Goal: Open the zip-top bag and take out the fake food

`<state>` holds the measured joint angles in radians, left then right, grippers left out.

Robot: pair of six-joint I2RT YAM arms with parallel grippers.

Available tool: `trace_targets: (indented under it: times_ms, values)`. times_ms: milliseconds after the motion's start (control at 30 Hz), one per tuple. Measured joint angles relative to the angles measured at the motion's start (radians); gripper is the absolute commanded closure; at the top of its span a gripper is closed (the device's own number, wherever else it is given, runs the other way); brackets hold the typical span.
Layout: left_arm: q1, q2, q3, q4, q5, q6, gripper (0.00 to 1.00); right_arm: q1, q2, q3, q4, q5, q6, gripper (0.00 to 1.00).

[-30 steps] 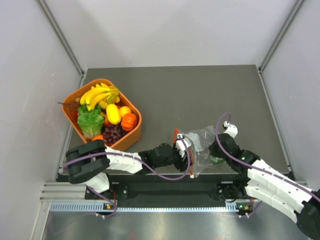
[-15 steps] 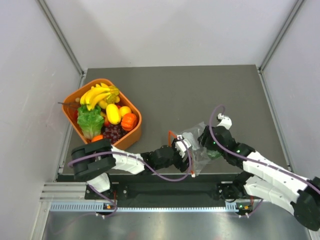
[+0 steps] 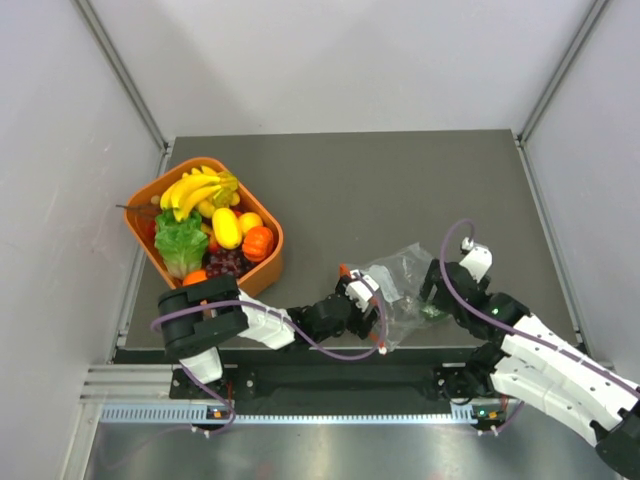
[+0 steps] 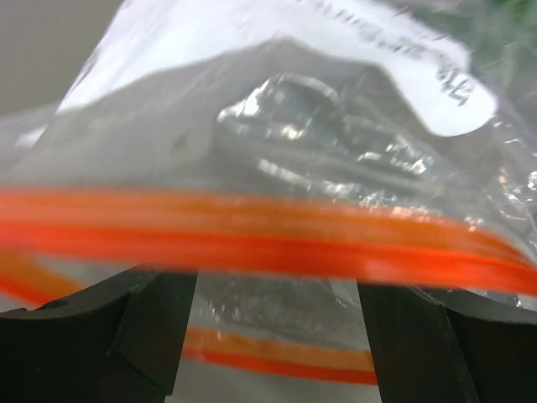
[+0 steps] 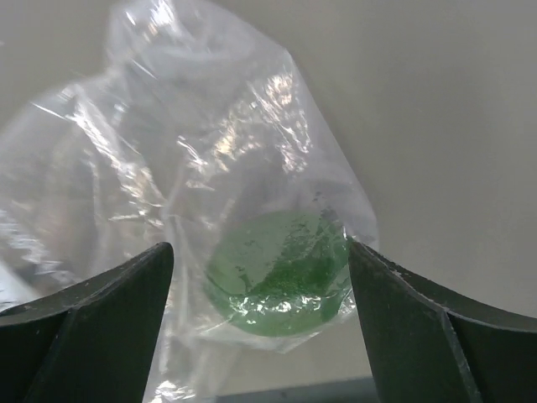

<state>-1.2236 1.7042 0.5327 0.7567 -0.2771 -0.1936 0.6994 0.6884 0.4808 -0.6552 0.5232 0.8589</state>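
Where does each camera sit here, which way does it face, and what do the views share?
Top external: above and behind the bases, looking down on the table; both arms, left gripper and right gripper at the zip-top bag.
Left wrist: on the left arm, facing the bag's orange zip strip; its fingers below.
Right wrist: on the right arm, facing the green fruit inside the bag; fingers flank it.
Shared: the bag, all three.

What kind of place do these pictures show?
Probably a robot lab cell, not a kitchen: white walls enclose a grey table, a left arm and right arm stand at its edge, and the basket holds toy fruit.
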Motion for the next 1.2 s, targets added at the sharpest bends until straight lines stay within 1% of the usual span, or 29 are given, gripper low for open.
trace_targets:
  times_ms: [33,100,200,233,267,333,400,433,467,500,600,667,700,900,1100,1200]
  values:
    - [0.000,0.000,-0.001,0.000,-0.011,-0.002,0.21,0.000,0.010,0.000,-0.024,0.005,0.009,0.13]
    - [0.000,-0.005,-0.007,0.000,-0.027,-0.003,0.21,0.000,0.015,0.000,-0.062,0.013,0.029,0.13]
    - [0.000,-0.021,-0.020,-0.001,-0.031,-0.002,0.21,0.000,0.013,-0.003,-0.087,0.014,0.049,0.16]
    - [0.000,-0.026,-0.022,0.000,-0.029,-0.002,0.21,0.000,0.013,-0.009,-0.085,0.012,0.055,0.20]
    - [0.000,-0.031,-0.023,0.001,-0.025,-0.002,0.21,0.000,0.013,-0.014,-0.085,0.007,0.058,0.22]
    - [0.000,-0.035,-0.023,0.006,-0.007,-0.001,0.21,0.000,0.013,-0.037,-0.071,-0.006,0.062,0.31]
    - [0.000,-0.035,-0.023,0.011,0.018,0.000,0.21,0.000,0.022,-0.064,-0.040,-0.020,0.066,0.43]
    - [0.000,-0.035,-0.023,0.014,0.032,0.000,0.21,0.000,0.027,-0.071,-0.019,-0.027,0.066,0.54]
    - [0.000,-0.035,-0.024,0.020,0.050,0.000,0.21,0.000,0.033,-0.077,0.005,-0.037,0.065,0.59]
    - [0.000,-0.035,-0.025,0.030,0.068,-0.002,0.21,0.000,0.039,-0.082,0.031,-0.047,0.068,0.70]
    - [0.000,-0.035,-0.032,0.070,0.132,-0.005,0.20,0.001,0.058,-0.098,0.093,-0.079,0.071,0.87]
    - [-0.001,-0.035,-0.034,0.098,0.169,-0.009,0.18,0.002,0.064,-0.109,0.124,-0.094,0.073,0.93]
    - [-0.001,-0.033,-0.034,0.115,0.185,-0.011,0.18,0.003,0.067,-0.114,0.138,-0.102,0.073,1.00]
    - [-0.002,-0.013,-0.040,0.221,0.284,-0.032,0.18,0.006,0.069,-0.136,0.187,-0.126,0.072,1.00]
    - [-0.001,0.055,-0.043,0.355,0.397,-0.072,0.17,0.006,0.078,-0.146,0.217,-0.137,0.072,1.00]
    - [-0.002,0.090,-0.043,0.408,0.425,-0.084,0.17,0.007,0.085,-0.146,0.232,-0.144,0.072,1.00]
